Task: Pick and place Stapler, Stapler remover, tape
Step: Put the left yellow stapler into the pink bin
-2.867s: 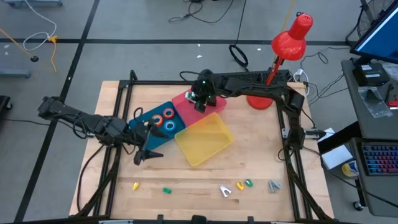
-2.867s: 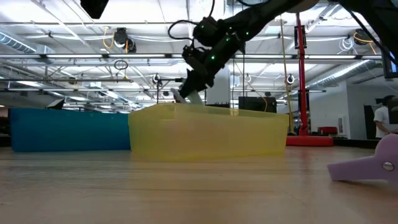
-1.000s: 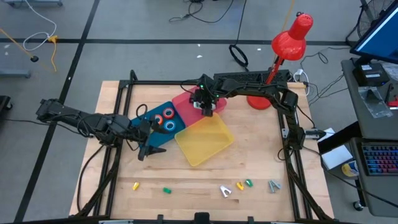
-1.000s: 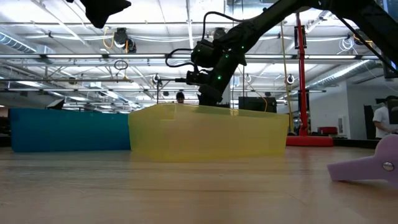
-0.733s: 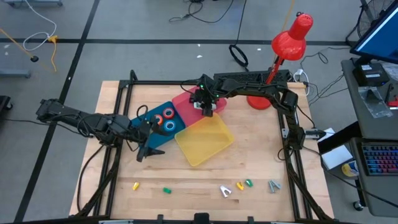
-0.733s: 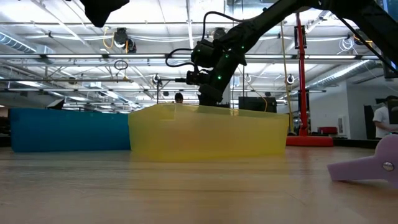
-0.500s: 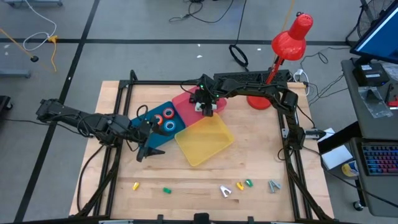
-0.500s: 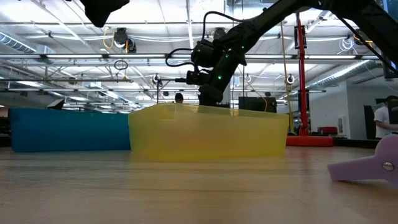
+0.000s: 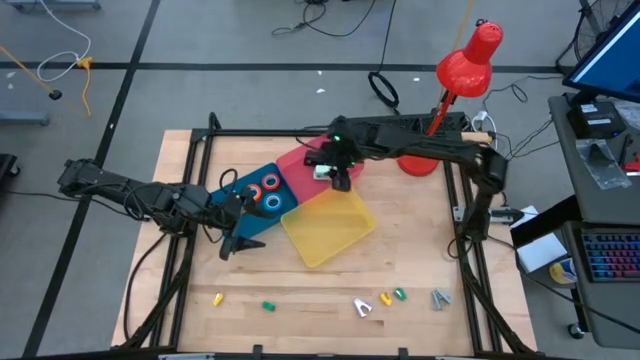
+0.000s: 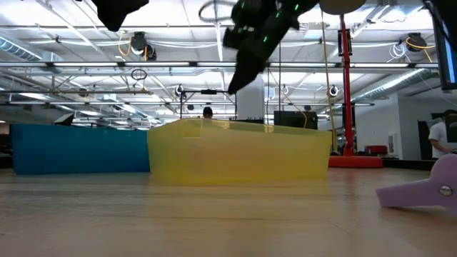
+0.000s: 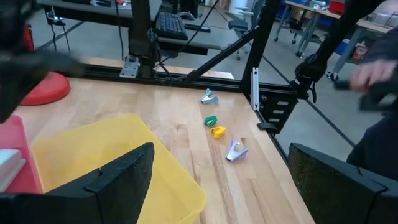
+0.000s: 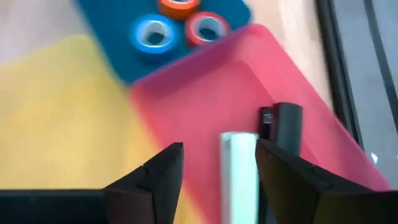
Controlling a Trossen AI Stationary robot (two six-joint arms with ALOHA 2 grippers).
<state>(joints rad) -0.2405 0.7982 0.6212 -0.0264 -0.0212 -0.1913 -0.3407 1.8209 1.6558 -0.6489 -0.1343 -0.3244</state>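
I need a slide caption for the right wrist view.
Open right gripper above pink tray holding two staplers.

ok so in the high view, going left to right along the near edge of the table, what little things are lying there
yellow piece → green piece → pale lilac piece → yellow piece → green piece → grey piece

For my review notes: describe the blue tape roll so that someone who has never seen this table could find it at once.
Start at the three trays in the middle of the table: yellow tray, pink tray and blue tray side by side. In the blue tray lie ring-shaped rolls close together. The blue tape roll is the one nearest the yellow tray; its neighbours are red and orange.
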